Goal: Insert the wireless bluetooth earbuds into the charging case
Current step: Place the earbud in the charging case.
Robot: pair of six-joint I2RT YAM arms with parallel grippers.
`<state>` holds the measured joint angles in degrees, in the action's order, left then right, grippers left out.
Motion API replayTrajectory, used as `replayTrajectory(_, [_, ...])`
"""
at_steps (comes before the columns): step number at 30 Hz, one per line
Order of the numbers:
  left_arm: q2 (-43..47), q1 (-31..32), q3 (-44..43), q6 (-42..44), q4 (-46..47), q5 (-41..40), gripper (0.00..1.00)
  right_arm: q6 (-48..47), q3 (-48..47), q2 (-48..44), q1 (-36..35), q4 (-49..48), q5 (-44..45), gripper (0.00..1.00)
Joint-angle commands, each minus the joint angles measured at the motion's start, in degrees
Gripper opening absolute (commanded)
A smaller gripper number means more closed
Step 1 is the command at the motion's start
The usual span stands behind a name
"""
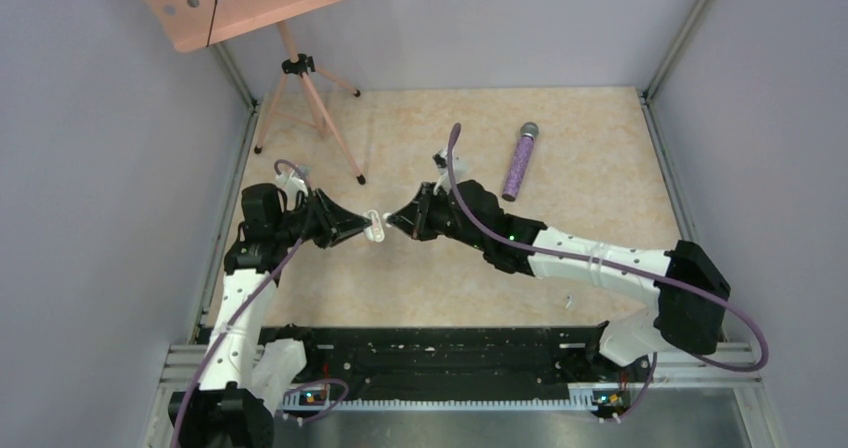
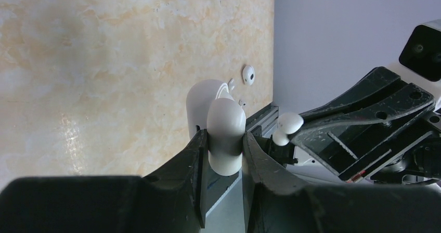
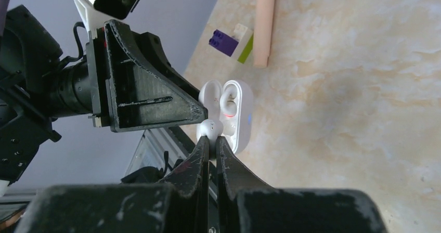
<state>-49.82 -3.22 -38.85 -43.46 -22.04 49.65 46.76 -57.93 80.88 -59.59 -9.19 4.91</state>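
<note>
Held clear of the bench, the left arm's fingers clamp the open charging case, sockets facing the right arm's fingers, which pinch one white earbud just beside the case's near rim; the right arm is thus the one to advance.

White charging case, white earbud, purple microphone

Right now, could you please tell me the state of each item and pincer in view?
Charging case: lid open, clamped in left pincer.
Held earbud: gripped by right pincer, beside the open case, not seated.
Loose earbud: lying on the table.
Microphone: lying flat on the table.
</note>
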Motion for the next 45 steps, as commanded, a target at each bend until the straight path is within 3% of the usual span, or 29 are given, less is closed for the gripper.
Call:
replayTrajectory(1, [1.2, 0.2, 0.1, -0.1, 3.0, 0.5, 0.00, 0.7, -5.4, 3.4, -1.6, 0.6, -2.3, 0.00])
replayTrajectory(25, [2.4, 0.3, -0.6, -0.1, 2.2, 0.1, 0.00, 3.0, -8.6, 9.1, -2.1, 2.6, -4.6, 0.00])
replayTrajectory(43, [2.4, 0.2, -0.9, -0.2, 2.0, 0.7, 0.00, -1.5, -10.7, 10.8, -5.4, 7.3, 6.5, 0.00])
replayTrajectory(45, [2.3, 0.3, -0.9, -0.3, 2.1, 0.7, 0.00, -1.8, -10.5, 10.6, -5.6, 7.0, 6.2, 0.07])
